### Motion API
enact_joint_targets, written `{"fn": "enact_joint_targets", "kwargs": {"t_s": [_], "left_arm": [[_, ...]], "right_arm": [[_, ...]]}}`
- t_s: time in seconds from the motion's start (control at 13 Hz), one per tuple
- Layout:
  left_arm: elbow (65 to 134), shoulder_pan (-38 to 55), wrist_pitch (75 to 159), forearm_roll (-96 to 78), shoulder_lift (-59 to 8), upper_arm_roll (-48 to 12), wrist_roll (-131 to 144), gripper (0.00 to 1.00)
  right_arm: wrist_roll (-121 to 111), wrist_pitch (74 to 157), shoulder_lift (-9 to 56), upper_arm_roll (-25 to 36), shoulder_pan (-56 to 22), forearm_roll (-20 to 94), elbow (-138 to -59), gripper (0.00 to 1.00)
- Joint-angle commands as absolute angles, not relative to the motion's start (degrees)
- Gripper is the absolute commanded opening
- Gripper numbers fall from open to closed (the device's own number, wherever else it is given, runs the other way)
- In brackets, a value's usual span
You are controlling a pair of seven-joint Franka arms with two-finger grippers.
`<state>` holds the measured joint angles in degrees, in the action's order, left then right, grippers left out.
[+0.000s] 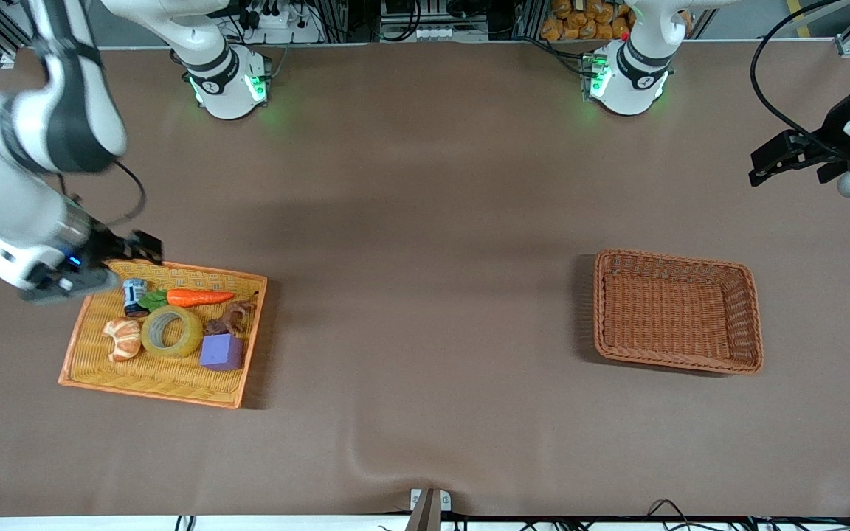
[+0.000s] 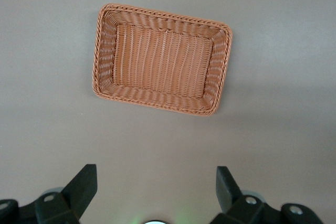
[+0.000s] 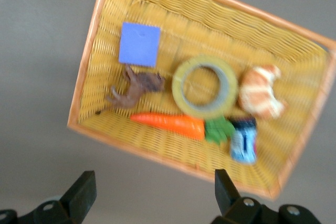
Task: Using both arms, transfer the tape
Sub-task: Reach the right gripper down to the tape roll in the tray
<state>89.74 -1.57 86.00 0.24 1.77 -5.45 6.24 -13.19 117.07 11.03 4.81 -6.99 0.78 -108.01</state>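
Observation:
The tape [image 1: 172, 331], a yellowish ring with a grey-white core, lies flat in the middle of the yellow wicker tray [image 1: 167, 394] toward the right arm's end of the table. It also shows in the right wrist view [image 3: 205, 86]. My right gripper [image 1: 137, 247] hangs open and empty over the tray's rim, apart from the tape; its own view [image 3: 155, 192] shows bare table between its fingers. My left gripper [image 1: 764, 158] is open and empty, up over the left arm's end of the table, also seen in its own view [image 2: 156, 190].
In the tray around the tape lie an orange toy carrot [image 1: 200, 297], a croissant [image 1: 124, 338], a purple block [image 1: 221, 351], a brown toy figure [image 1: 229, 317] and a small can [image 1: 134, 293]. An empty brown wicker basket [image 1: 676, 310] stands toward the left arm's end.

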Motion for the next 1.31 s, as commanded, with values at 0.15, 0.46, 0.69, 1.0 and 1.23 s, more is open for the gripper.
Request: {"fn": "enact_joint_targets", "kwargs": {"t_s": [0.15,0.46,0.69,1.0,1.23], "left_arm": [[88.5,-1.8,85.0,1.1,1.5,-5.7,5.8,1.0],[88.5,-1.7,85.0,0.9,1.5,-5.7,6.2,1.0],[88.5,-1.9,85.1,0.8,1.8,-5.7,5.7,1.0],[88.1,-1.6,85.0,1.1,1.5,-5.7,6.5,1.0],[86.2,-1.6,85.0,1.0,0.7,-5.7,6.6,1.0]], "right_arm": [[-27.5,119.9,17.0,5.3,-4.4,1.0,-107.6,1.0],[-28.7,130.1,24.3,5.4,-4.9,2.6,-105.9,1.0],[-29.4,130.7,29.2,5.4,-4.3,2.6,-103.3,1.0],[-33.0,133.2,32.0,5.4,-4.0,2.8,-103.0,1.0],[-33.4,133.9,35.8,5.3,-3.5,3.3,-103.0,0.65]]}}
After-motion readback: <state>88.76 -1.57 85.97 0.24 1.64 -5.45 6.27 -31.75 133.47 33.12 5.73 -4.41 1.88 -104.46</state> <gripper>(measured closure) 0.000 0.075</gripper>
